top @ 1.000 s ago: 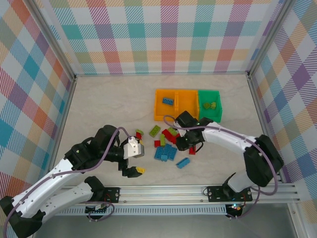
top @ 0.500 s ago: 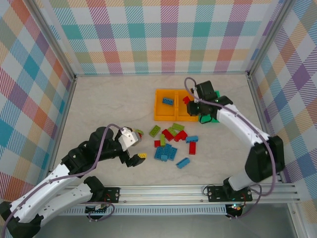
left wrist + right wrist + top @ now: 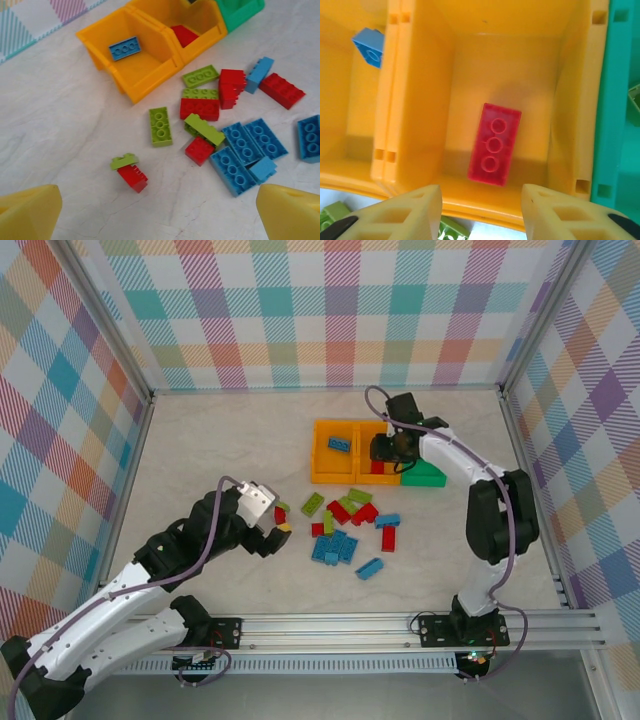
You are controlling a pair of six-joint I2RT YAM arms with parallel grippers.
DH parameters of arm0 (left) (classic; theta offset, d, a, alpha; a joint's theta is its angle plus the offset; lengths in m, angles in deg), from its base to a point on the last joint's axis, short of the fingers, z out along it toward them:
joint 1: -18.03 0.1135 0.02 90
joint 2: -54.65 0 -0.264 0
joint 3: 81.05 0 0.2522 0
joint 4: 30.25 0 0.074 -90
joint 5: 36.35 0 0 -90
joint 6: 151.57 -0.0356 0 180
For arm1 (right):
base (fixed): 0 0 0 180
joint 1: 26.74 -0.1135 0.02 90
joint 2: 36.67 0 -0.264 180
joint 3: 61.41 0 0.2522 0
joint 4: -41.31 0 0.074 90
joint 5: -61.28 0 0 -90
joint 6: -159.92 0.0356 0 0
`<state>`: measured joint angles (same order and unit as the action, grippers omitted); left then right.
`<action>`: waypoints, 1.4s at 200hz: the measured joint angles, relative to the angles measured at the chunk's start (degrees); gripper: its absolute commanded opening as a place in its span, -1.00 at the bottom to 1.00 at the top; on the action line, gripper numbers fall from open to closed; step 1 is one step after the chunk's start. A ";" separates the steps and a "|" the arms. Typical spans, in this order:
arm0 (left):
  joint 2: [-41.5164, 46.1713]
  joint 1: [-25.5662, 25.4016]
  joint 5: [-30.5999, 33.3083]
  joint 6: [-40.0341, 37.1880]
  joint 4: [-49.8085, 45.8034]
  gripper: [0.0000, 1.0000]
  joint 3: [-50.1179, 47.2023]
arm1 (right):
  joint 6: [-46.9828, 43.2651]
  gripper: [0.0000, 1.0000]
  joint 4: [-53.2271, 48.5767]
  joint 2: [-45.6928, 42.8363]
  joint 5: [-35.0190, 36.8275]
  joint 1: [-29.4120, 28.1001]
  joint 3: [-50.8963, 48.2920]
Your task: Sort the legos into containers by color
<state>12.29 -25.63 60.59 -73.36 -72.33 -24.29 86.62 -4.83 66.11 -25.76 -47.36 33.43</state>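
The right gripper [image 3: 480,212] hangs with its cream fingers [image 3: 400,210] spread apart and nothing between them. Just ahead of the tips, a red brick [image 3: 494,145] lies flat, studs down, on the floor of the middle orange bin [image 3: 510,60], touching neither finger. I'd say that's the container for red, so the brick is where it belongs. To the left of the fingers, past the shared wall, a blue brick [image 3: 369,46] sits in the left orange bin [image 3: 355,110]. To their right runs the rim of the green bin [image 3: 615,100], with a bit of olive-green showing inside.

The left gripper [image 3: 160,215] is also wide open and empty, its yellow fingertips [image 3: 27,212] well above the table [image 3: 75,125]. Ahead of them, slightly left of centre, a small red piece with an olive-green piece against it [image 3: 131,170] lies apart from the rest. Beyond it and to the right is the loose heap of legos [image 3: 202,127], in blue, red and olive. That stray pair looks like the easy pick, clear of its neighbours. Most of the sorting is not yet done.
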 measured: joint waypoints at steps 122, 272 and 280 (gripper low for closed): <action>-6.45 5.25 8.83 5.16 -1.75 1.00 4.02 | 11.80 0.11 10.01 -12.09 -0.37 -23.34 -17.68; -4.79 5.29 9.09 4.70 -1.73 1.00 4.02 | 6.21 -0.63 8.76 12.28 5.51 -24.46 -1.09; -4.79 5.29 9.07 4.70 -1.70 1.00 4.02 | 5.99 -0.66 8.81 12.37 5.62 -24.46 -1.01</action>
<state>7.50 -20.34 69.67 -68.67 -74.03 -20.27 92.61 3.98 78.48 -20.15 -71.82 32.42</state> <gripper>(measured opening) 0.997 0.191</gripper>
